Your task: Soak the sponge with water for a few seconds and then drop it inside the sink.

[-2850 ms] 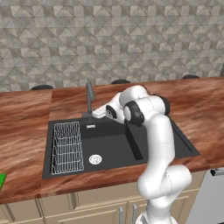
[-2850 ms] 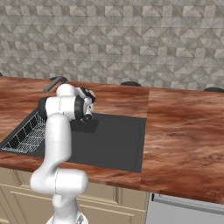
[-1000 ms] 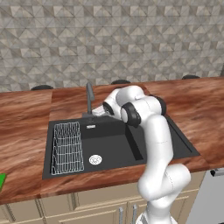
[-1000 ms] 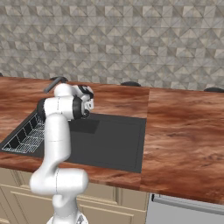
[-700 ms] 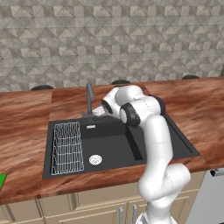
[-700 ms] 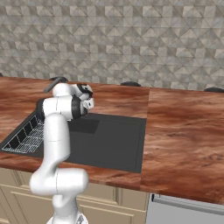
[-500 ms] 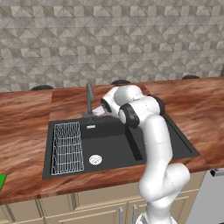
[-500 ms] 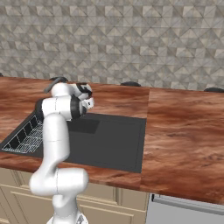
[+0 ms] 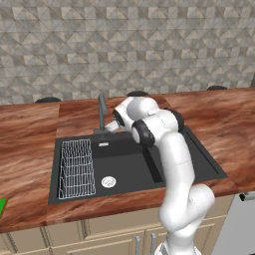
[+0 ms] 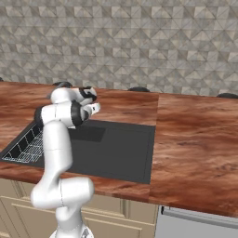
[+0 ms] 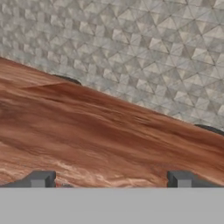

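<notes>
I see the sponge point(image 9: 2, 206) as a small green piece at the lower left edge of the left base view. It lies on the wooden counter point(image 9: 30, 149), it is cut by the frame, and it is well apart from the arm. The sink point(image 9: 134, 164) is the black basin in the middle of this view. Its round silver drain point(image 9: 108, 182) is near the front, and the white wire rack point(image 9: 77, 168) stands in the left part of the basin, just beside the drain.

The dark faucet point(image 9: 102, 112) rises at the back rim of the sink, above the drain in the picture. The hand of the arm is just to the right of the faucet base, over the back rim.

In the hand view the gripper point(image 11: 110, 180) is released: its two fingertips point(image 11: 41, 178) stand wide apart and nothing is between them. Past them I see the wooden counter and, in the upper part, the grey stone wall point(image 11: 131, 52).
</notes>
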Controlling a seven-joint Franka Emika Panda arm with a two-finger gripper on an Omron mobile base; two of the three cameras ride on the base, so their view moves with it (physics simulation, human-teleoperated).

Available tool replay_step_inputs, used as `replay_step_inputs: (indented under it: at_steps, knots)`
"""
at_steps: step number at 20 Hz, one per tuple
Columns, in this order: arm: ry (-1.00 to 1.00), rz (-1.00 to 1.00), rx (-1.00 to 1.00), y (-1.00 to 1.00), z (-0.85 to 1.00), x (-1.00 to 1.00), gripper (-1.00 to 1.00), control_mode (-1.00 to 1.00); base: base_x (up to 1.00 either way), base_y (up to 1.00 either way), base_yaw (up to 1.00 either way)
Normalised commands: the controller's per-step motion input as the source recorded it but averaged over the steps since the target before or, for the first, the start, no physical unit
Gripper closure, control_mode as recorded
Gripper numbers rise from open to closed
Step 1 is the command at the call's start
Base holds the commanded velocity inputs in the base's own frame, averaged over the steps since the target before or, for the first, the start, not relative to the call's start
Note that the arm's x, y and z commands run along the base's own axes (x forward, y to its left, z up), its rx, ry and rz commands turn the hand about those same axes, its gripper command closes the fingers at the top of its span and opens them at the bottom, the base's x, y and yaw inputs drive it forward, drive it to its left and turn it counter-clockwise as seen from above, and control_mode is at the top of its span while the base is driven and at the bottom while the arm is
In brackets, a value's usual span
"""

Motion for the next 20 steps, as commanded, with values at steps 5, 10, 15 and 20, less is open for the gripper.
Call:
replay_step_inputs:
  at_steps: [5, 10, 15, 20]
  knots:
    - [0.03, -0.04, -0.14, -0.66, -0.66, 0.23, -1.0, -1.0, 0.0, 0.0, 0.0]
    - [0.07, -0.01, -0.12, -0.69, -0.73, 0.22, -1.0, -1.0, 0.0, 0.0, 0.0]
    - [0.12, 0.0, -0.1, -0.71, -0.9, 0.23, -1.0, -1.0, 0.0, 0.0, 0.0]
    - [0.02, 0.0, -0.05, -0.56, -0.36, 0.09, -1.0, -1.0, 0.0, 0.0, 0.0]
